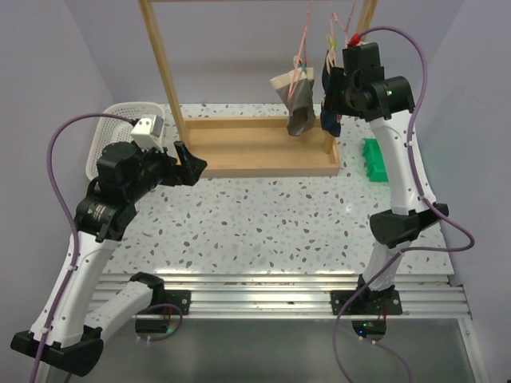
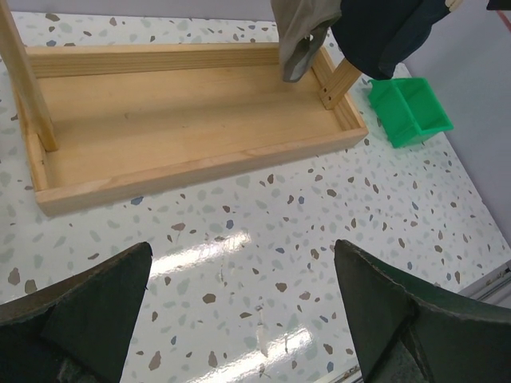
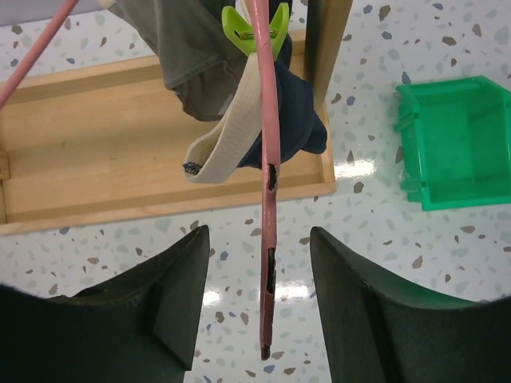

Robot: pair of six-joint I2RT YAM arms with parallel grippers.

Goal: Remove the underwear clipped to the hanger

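Navy underwear (image 3: 297,120): it hung from the pink hanger (image 3: 263,96) by a lime clip (image 3: 255,28), beside the right post of the wooden rack (image 1: 172,88), with its tan waistband (image 3: 227,140) looping loose below.
Grey underwear (image 1: 297,100): this pair hung just left of the navy one, above the rack's tray base (image 1: 255,152).
Right gripper (image 3: 259,239): you had it raised at the hanger with its fingers about half open. The pink rod ran down between them and looked clear of both. Nothing was grasped.
Left gripper (image 2: 241,247): you kept it high over the speckled table (image 2: 383,223), in front of the tray. Its jaws were apart and empty, well away from the clothes.
Green bin (image 1: 374,159): it sat on the table to the right of the rack.
White basket (image 1: 120,120): it stood at the far left corner, behind your left arm.
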